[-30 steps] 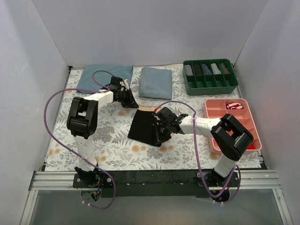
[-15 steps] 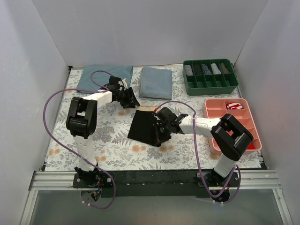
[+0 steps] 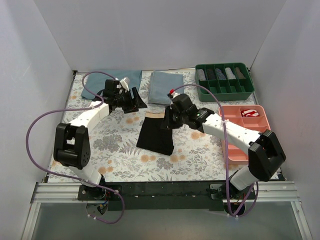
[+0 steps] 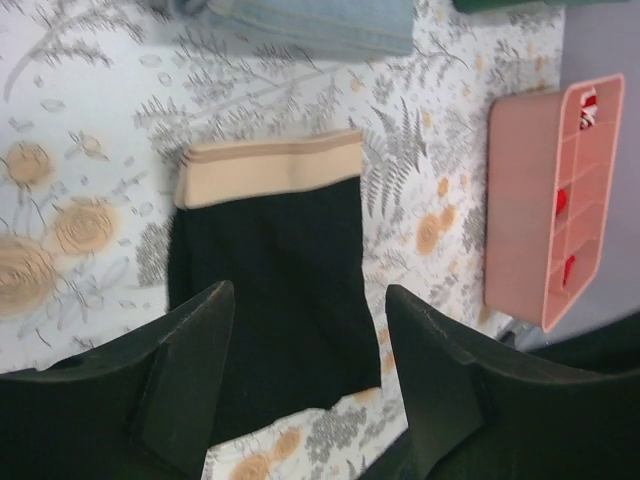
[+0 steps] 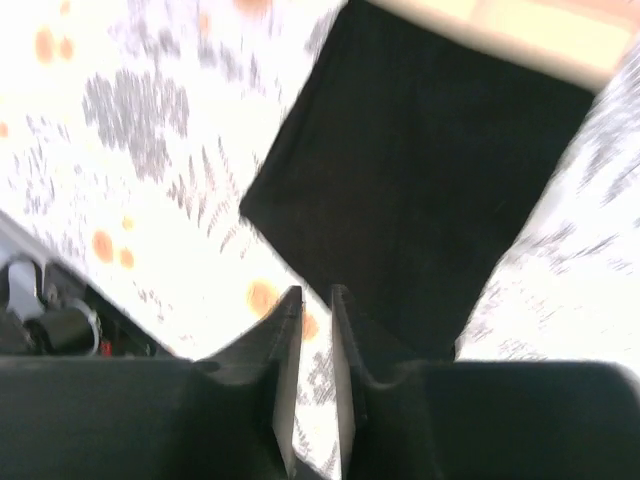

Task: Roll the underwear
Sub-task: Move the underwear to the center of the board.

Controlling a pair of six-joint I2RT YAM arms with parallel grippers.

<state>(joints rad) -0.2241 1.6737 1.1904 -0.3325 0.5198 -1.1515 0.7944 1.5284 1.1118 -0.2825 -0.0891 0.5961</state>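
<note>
The underwear (image 3: 155, 136) lies flat on the flowered cloth in the middle, a narrow folded black panel with its tan waistband (image 3: 155, 115) at the far end. In the left wrist view the underwear (image 4: 265, 270) lies below and between the fingers. My left gripper (image 3: 139, 103) hovers to the far left of the waistband, open (image 4: 308, 295), with nothing in it. Above the panel's right edge, my right gripper (image 3: 166, 123) is lifted off the fabric. Its fingers (image 5: 316, 292) are only a narrow slit apart and hold nothing. The black fabric (image 5: 430, 190) is just ahead of them.
Two blue-grey folded cloths (image 3: 112, 82) (image 3: 166, 88) lie at the back. A green divided tray (image 3: 224, 90) with rolled garments is at the back right. A pink tray (image 3: 235, 131) on the right holds small red rolls (image 3: 252, 112). White walls enclose the table.
Both grippers have let go of the underwear and risen off it. The left one rose almost straight up and opened partway; the right lifted toward the waistband and parted slightly.
</note>
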